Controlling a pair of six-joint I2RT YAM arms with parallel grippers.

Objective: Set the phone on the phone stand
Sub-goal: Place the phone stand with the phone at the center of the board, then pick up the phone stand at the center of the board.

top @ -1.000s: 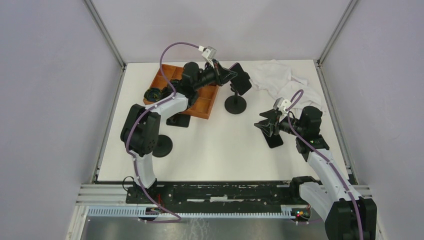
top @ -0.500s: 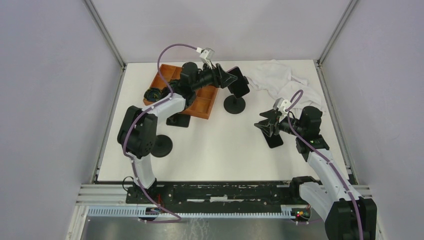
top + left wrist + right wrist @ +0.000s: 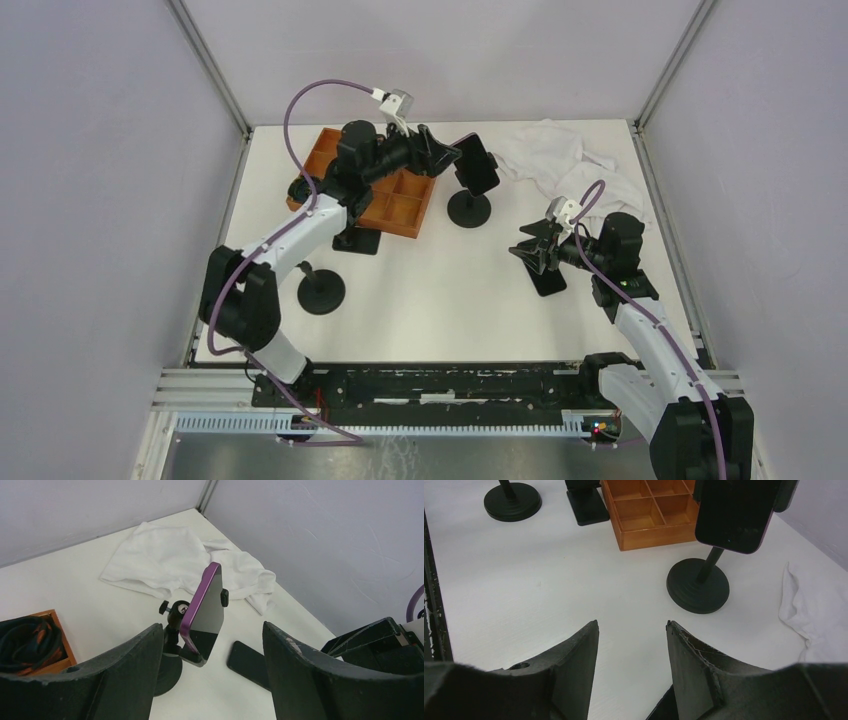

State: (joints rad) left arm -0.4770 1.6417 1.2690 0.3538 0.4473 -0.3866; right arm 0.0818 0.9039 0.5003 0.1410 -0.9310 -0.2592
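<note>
The phone (image 3: pixel 478 165), dark-screened with a purple edge (image 3: pixel 200 605), sits tilted in the clamp of a black phone stand (image 3: pixel 470 210) with a round base (image 3: pixel 698 585). My left gripper (image 3: pixel 450 157) hangs just left of the phone, open, its fingers (image 3: pixel 105 680) apart on either side and touching nothing. In the left wrist view the left gripper (image 3: pixel 212 626) frames the phone from a short distance. My right gripper (image 3: pixel 522 250) is open and empty, well above the table to the right of the stand; the right wrist view shows only bare table between the right gripper's (image 3: pixel 631 623) fingers.
A wooden compartment tray (image 3: pixel 395 195) with a coiled black cable (image 3: pixel 310 187) lies left of the stand. A flat black slab (image 3: pixel 547 281) lies under my right gripper. A second round stand (image 3: pixel 321 290) and a square black base (image 3: pixel 357 240) stand at left. A white cloth (image 3: pixel 570 160) lies at back right.
My left gripper has opened, let go of the phone and drawn back to the left. The phone stays on the stand. The right arm has not moved.
</note>
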